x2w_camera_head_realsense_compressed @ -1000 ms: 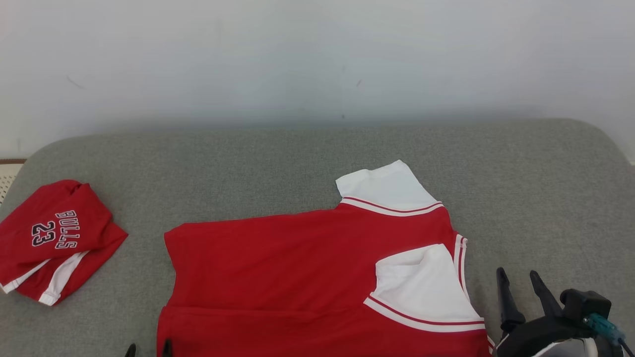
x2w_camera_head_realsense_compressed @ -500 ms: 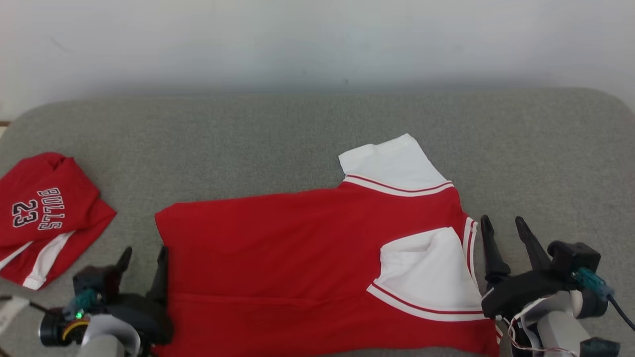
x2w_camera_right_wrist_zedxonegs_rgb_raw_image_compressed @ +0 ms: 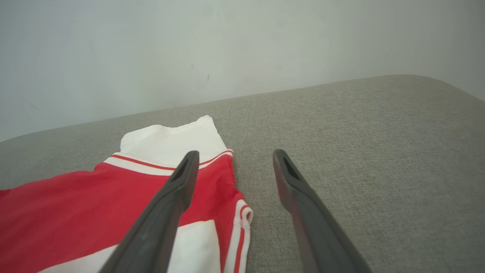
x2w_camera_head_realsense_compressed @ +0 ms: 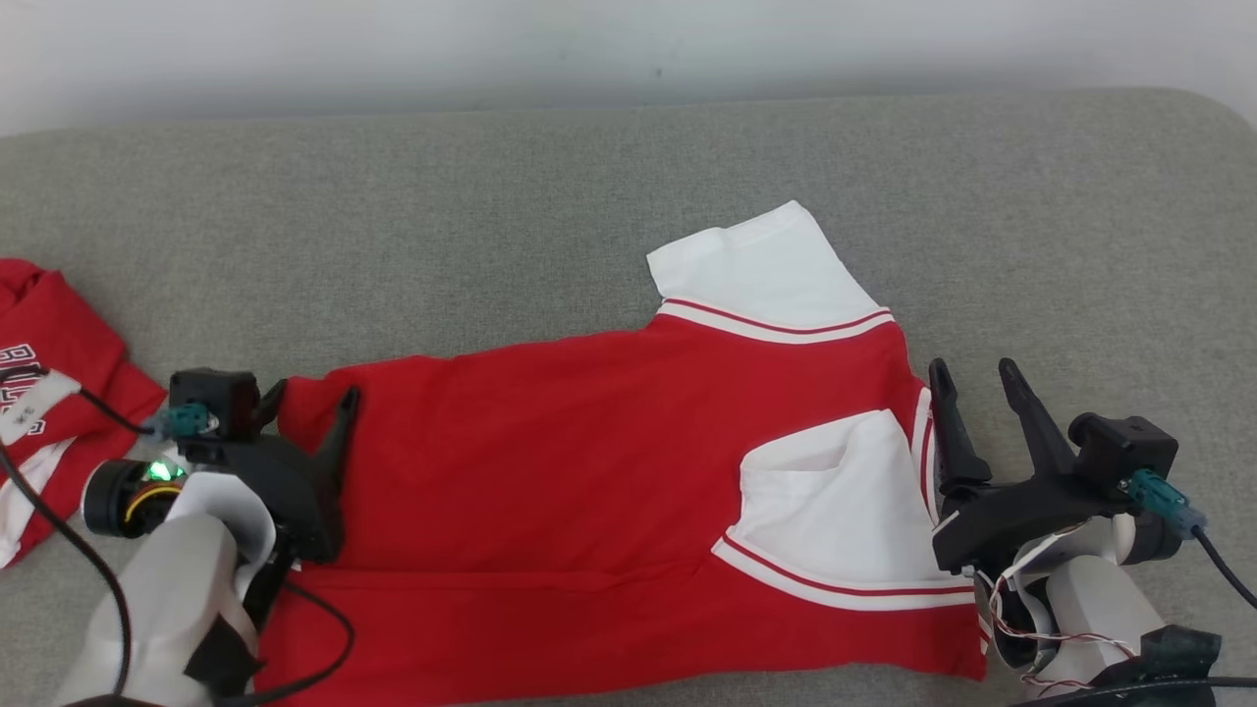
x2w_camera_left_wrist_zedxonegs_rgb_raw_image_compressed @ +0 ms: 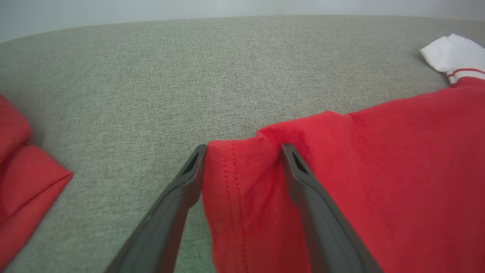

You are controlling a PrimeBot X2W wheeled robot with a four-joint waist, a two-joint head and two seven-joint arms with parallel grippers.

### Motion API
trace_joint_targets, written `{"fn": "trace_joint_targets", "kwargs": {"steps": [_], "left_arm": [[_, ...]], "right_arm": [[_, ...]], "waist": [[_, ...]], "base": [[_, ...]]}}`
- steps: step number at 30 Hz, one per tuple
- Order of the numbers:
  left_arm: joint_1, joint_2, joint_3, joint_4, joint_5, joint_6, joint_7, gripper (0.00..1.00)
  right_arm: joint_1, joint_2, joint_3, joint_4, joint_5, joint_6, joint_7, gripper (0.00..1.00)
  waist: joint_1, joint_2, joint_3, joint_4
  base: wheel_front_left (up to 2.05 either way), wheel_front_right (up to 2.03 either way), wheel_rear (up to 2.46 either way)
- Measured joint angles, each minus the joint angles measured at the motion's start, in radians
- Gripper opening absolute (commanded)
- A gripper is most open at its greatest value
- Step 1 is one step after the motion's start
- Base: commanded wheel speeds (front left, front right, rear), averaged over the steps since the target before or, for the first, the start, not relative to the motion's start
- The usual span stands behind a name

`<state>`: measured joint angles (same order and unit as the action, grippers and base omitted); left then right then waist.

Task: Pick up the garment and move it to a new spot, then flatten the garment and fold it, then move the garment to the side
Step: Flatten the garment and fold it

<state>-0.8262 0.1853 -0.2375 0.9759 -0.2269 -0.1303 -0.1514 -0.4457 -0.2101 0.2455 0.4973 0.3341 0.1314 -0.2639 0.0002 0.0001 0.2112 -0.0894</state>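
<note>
The grey padded surface (x2w_camera_head_realsense_compressed: 550,196) takes more of the head view than half a second ago, and the pale wall (x2w_camera_head_realsense_compressed: 393,39) is only a thin band at the far edge. The whole picture has shifted, so this is the camera that turned downward, not the things.

The garment (x2w_camera_head_realsense_compressed: 589,462), a red shirt with white sleeves, lies flat at the middle and near part of the surface. Its hem is to the left and its collar side to the right. It lies the same way as before. One white sleeve (x2w_camera_head_realsense_compressed: 756,265) points to the far side. The other white sleeve (x2w_camera_head_realsense_compressed: 835,501) is folded in upon the red body, near the right edge.

A second red garment (x2w_camera_head_realsense_compressed: 49,393), folded and with white stripes, lies at the left edge, well apart from the shirt.

The left end effector (x2w_camera_head_realsense_compressed: 312,395) has come further in from the near left. Its jaws stand wide apart around the far left corner of the shirt. In the left wrist view the hem corner lies between the two fingers, one finger on the red cloth and the other just beside the hem. The cloth is not pinched.

The right end effector (x2w_camera_head_realsense_compressed: 972,368) is just beside the right edge of the shirt, over the bare grey surface. It is released too and holds nothing. It has come further forward than before.
</note>
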Motion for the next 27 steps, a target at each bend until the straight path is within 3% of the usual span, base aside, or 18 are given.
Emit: {"fn": "trace_joint_targets", "kwargs": {"steps": [6, 12, 17, 27], "left_arm": [[-0.024, 0.101, -0.223, -0.085, -0.266, 0.000, 0.125, 1.00], [-0.035, 0.200, -0.347, -0.158, -0.448, 0.000, 0.171, 1.00], [-0.048, 0.249, -0.414, -0.156, -0.532, 0.000, 0.185, 1.00], [-0.081, 0.251, -0.516, -0.133, -0.606, 0.000, 0.183, 1.00]], "right_arm": [[-0.005, 0.017, 0.002, 0.002, 0.004, 0.000, 0.000, 1.00], [-0.005, 0.026, -0.006, 0.001, 0.006, 0.000, 0.000, 1.00], [-0.005, 0.026, -0.010, 0.000, 0.009, 0.000, 0.000, 1.00], [-0.022, 0.026, -0.007, -0.005, 0.010, 0.000, 0.000, 1.00]], "waist": [[0.0000, 0.0000, 0.015, -0.002], [-0.0002, 0.0000, 0.026, -0.004], [-0.0002, 0.0000, 0.034, -0.007], [-0.0001, 0.0000, 0.058, -0.014]], "base": [[0.00, 0.00, 0.00], [0.00, 0.00, 0.00], [0.00, 0.00, 0.00], [0.00, 0.00, 0.00]]}}
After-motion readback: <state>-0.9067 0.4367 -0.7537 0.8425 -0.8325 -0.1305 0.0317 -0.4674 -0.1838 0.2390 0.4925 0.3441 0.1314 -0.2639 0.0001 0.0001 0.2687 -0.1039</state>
